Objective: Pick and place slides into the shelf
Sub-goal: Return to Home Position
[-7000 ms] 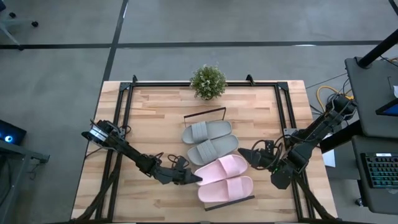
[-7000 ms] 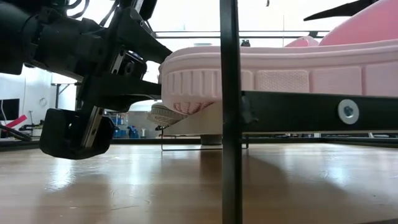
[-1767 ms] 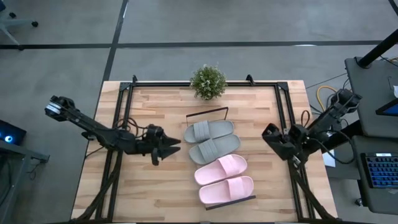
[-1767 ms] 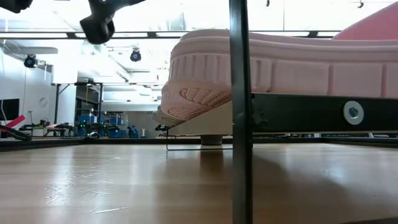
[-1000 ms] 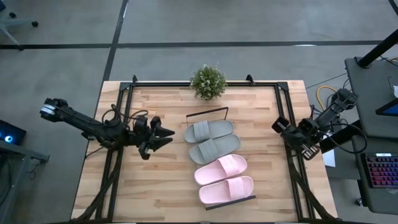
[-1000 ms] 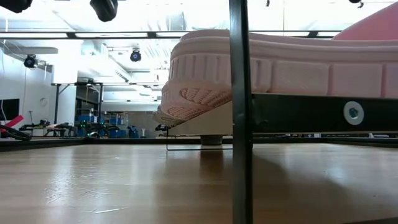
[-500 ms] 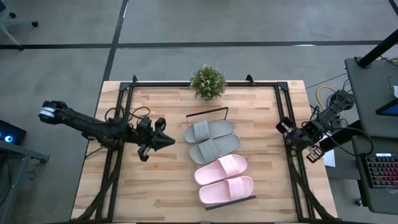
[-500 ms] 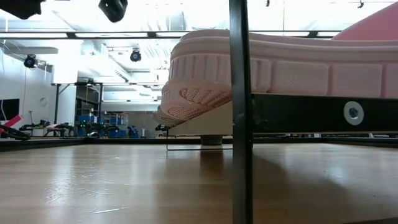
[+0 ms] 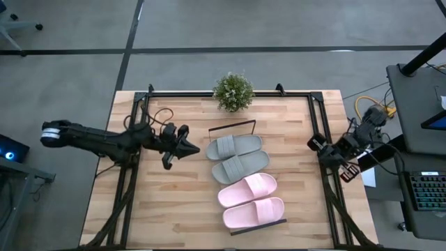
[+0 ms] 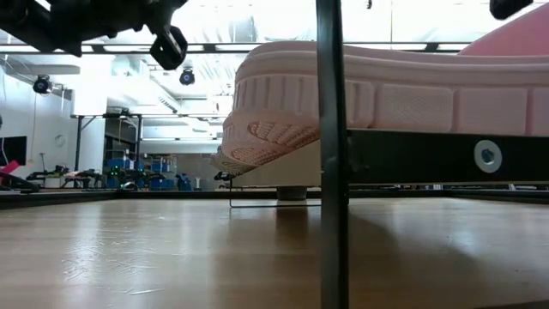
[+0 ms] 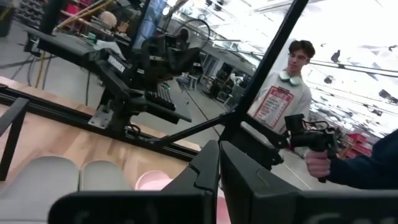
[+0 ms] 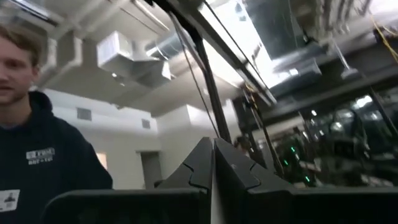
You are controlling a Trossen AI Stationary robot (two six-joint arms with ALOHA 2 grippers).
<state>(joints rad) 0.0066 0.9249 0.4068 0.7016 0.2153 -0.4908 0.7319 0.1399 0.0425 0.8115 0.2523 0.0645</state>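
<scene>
— Slides. Where?

— All four on the shelf (image 9: 231,126), laid crosswise on the board in one row along its length. From the potted plant (image 9: 233,91) end: first grey slide (image 9: 233,147), second grey slide (image 9: 239,167), first pink slide (image 9: 247,189), second pink slide (image 9: 253,211). Neighbours sit tight together. Touching or just beside, cannot tell from above. The second pink slide lies just inside the wire rim at the near end.

— Low view?

— A pink sole fills most of it, up on the shelf, raised off the table (image 10: 171,249). A thin black upright of the rim crosses in front.

— Left gripper?

— Left gripper (image 9: 194,148) is over the table's left half. Tips aimed at the first grey slide, near it, a gap between them. From its wrist camera, both fingers (image 11: 202,171) are pressed together with nothing between.

— Right gripper?

— Right gripper (image 9: 316,143) is out at the table's right edge, over the rail of the black frame (image 9: 181,93), well apart from the shelf. Fingers (image 12: 200,165) are closed against each other, empty.

— People?

— Beyond the table, in the left wrist camera: a person in a white printed shirt (image 11: 283,99). Nearer, a hand (image 11: 317,163) on a black handheld device, dark sleeve behind it. The right wrist camera catches a person in a dark hoodie (image 12: 43,168).
</scene>
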